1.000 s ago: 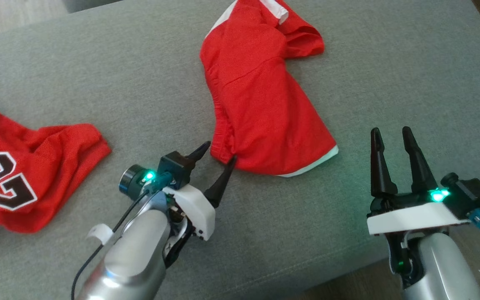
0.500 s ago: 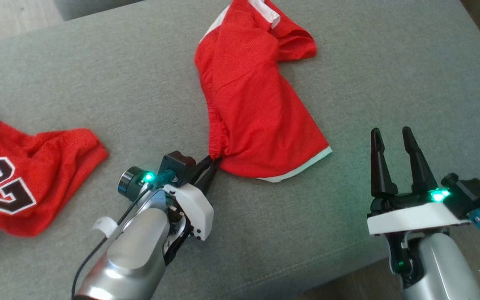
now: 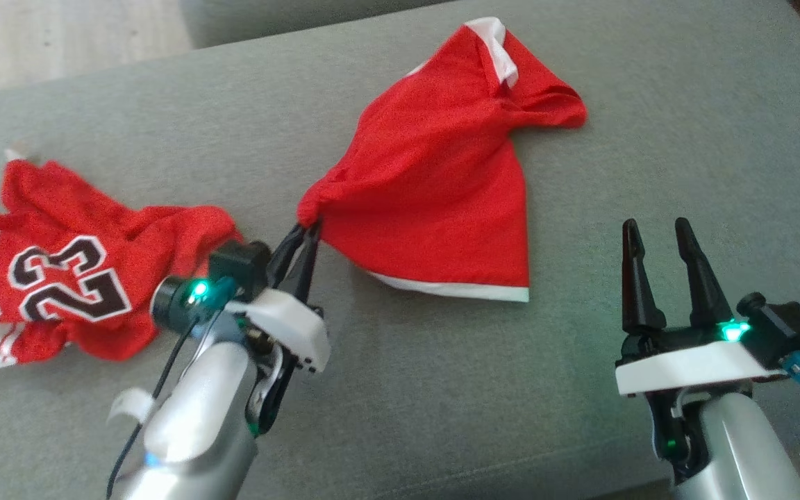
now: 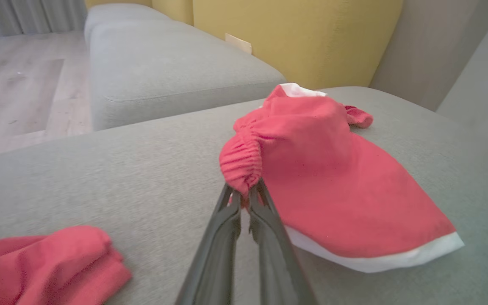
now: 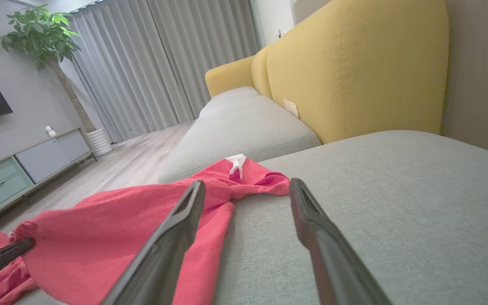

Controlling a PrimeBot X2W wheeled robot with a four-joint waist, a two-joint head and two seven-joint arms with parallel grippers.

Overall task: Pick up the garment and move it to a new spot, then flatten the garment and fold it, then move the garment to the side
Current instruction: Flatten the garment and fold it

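The garment (image 3: 442,187) is a pair of red shorts with white trim, lying on the grey cushion (image 3: 580,389). My left gripper (image 3: 306,232) is shut on its gathered elastic waistband, and that corner is lifted off the cushion. In the left wrist view the waistband (image 4: 242,163) bunches between my closed fingertips while the rest of the garment (image 4: 345,190) drapes down to the right. My right gripper (image 3: 657,232) stands open at the lower right, apart from the cloth. In the right wrist view its open fingers (image 5: 172,237) frame the garment (image 5: 112,237) from the side.
A red jersey with the number 23 (image 3: 67,285) lies crumpled at the left, close to my left wrist. A second grey cushion (image 4: 163,72) and a yellow backrest (image 5: 354,72) stand beyond. Wooden floor (image 3: 60,35) shows at the far left.
My left gripper closed on the waistband, then lifted and pulled it to the left, dragging the garment. The camera shifted, bringing more of the jersey into view. The right gripper moved only a little.
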